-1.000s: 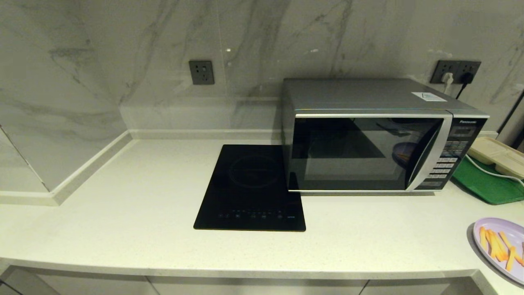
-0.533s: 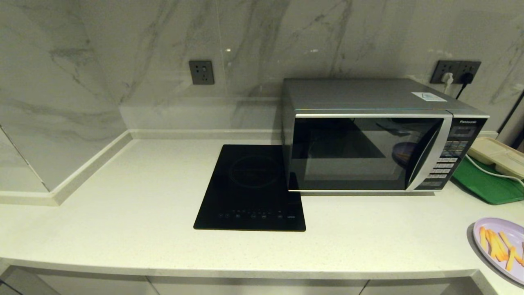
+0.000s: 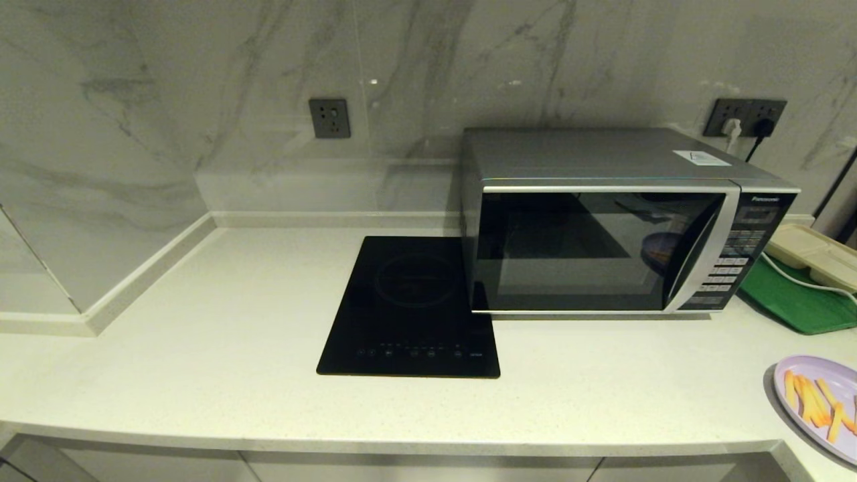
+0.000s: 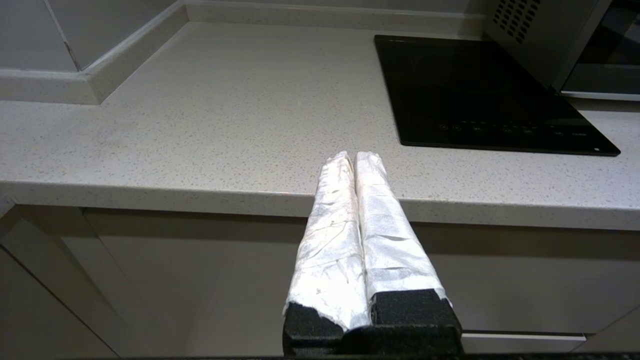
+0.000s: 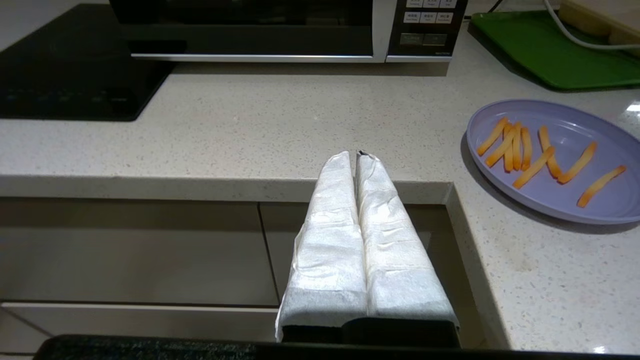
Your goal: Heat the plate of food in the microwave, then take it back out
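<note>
The silver-grey microwave (image 3: 602,221) stands at the back right of the counter with its dark glass door closed. The pale lilac plate of food (image 3: 820,402) (image 5: 555,157) with orange-yellow fries lies at the counter's near right edge. Neither arm shows in the head view. My left gripper (image 4: 354,156) is shut and empty, held in front of the counter's front edge, left of the cooktop. My right gripper (image 5: 356,155) is also shut and empty, at the front edge, left of the plate and apart from it.
A flat black glass cooktop (image 3: 412,308) lies left of the microwave. A green tray (image 3: 797,298) with a beige compartment tray (image 3: 813,254) and a white cable sits right of it. Cabinet fronts (image 5: 130,250) run below the counter edge.
</note>
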Controlling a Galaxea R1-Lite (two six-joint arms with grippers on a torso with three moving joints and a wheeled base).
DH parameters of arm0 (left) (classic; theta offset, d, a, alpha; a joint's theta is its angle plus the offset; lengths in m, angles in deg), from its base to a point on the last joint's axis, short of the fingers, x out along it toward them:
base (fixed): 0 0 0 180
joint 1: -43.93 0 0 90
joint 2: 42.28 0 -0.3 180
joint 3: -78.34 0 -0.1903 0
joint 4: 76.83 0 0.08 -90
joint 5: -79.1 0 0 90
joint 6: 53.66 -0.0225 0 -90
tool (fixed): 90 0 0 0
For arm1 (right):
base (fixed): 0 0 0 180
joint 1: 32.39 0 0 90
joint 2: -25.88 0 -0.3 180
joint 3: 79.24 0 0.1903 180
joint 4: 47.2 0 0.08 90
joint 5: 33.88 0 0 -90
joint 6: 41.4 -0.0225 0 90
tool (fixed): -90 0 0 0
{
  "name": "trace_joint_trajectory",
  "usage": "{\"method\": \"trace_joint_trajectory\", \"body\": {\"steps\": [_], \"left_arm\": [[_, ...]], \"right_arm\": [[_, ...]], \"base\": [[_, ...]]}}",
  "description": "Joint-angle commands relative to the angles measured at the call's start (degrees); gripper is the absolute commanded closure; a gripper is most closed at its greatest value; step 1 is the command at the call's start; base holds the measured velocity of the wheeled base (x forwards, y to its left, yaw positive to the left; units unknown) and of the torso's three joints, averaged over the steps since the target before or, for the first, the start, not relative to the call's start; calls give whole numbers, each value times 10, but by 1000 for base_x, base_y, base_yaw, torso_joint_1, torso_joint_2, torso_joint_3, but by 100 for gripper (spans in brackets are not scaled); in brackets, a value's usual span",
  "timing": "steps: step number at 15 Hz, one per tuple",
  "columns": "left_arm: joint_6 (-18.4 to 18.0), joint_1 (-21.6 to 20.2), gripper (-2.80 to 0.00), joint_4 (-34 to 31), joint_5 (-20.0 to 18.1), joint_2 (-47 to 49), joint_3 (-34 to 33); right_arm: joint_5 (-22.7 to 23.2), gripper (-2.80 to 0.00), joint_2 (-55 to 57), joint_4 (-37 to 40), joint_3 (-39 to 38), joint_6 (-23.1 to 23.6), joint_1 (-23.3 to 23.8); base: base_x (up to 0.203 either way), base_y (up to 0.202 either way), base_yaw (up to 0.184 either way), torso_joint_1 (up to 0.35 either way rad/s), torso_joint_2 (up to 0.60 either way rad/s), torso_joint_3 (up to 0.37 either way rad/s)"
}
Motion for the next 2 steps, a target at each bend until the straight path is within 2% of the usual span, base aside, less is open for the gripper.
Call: {"method": "trace_joint_trajectory", "body": {"steps": [1,2], "left_arm": [[0,0,0,0,0,0,0],[0,0,0,0,0,0,0]], "right_arm": [[-4,0,1,-1,0,-30,0],[-9,0,0,-1,0,-35,0]], "base": [[0,0,0,0,0,0],[0,0,0,0,0,0]]}}
